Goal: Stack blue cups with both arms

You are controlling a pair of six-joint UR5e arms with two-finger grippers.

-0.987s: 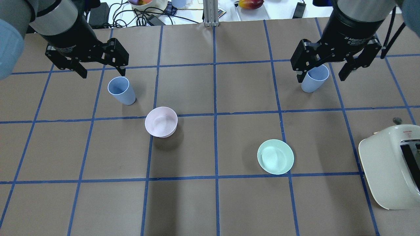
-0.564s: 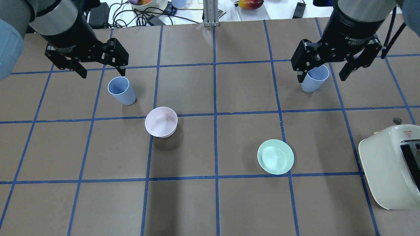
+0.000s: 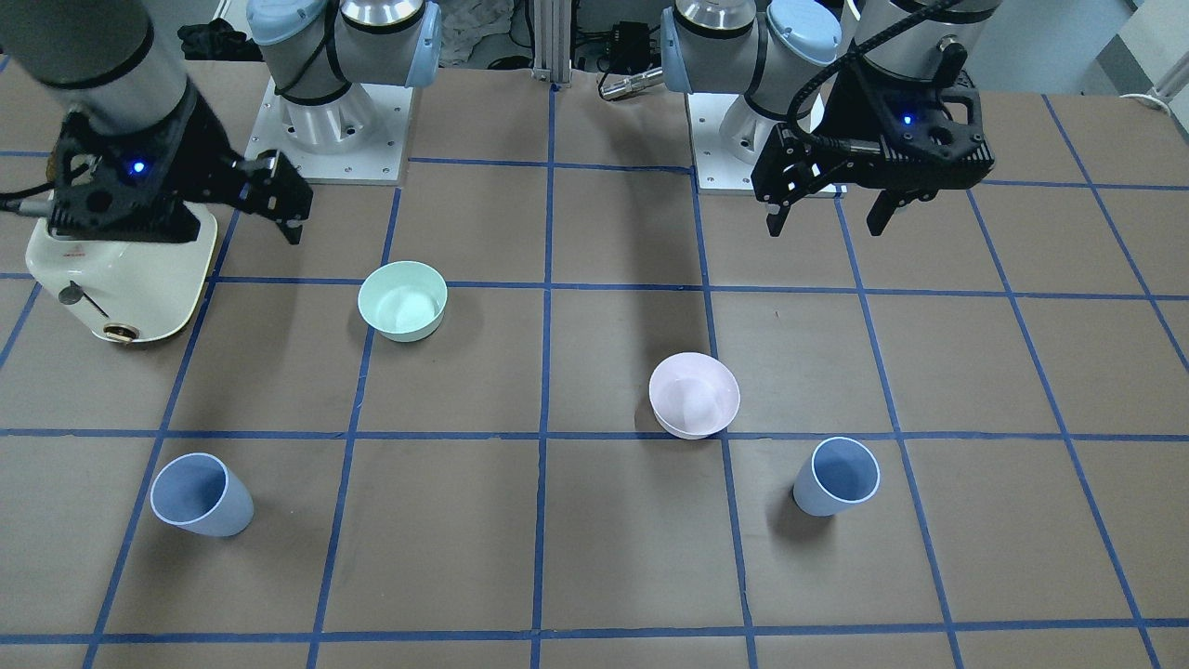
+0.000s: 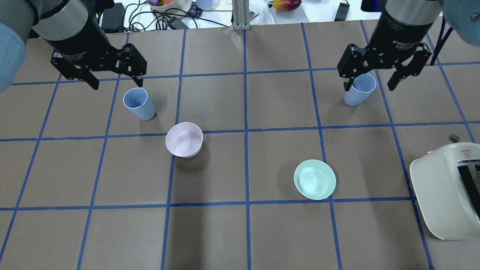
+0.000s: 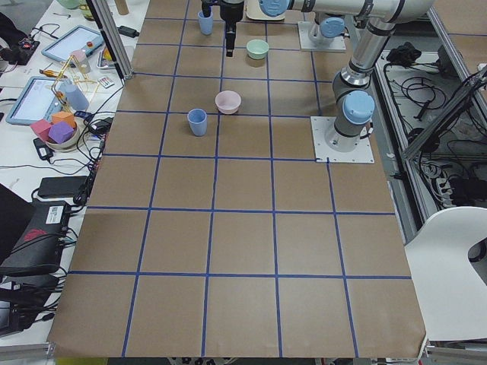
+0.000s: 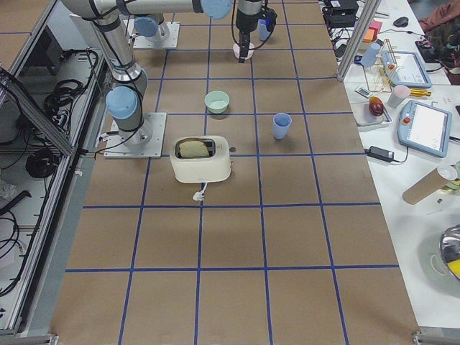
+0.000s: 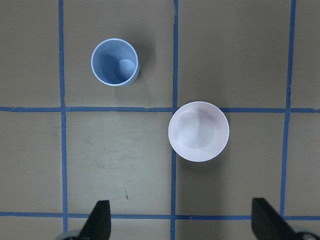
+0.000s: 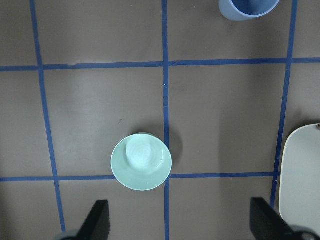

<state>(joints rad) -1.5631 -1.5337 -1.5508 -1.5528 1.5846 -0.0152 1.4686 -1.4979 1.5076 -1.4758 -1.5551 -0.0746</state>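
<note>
Wide open, left hand [image 4: 116, 83] and right hand [image 4: 369, 88] hover; blue cups [image 4: 138, 105] [image 4: 354, 98] upright.

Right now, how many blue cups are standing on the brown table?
2. The left blue cup stands by the pink bowl; the right blue cup stands farther out than the green bowl, on the robot's right. None appears hidden.
</note>
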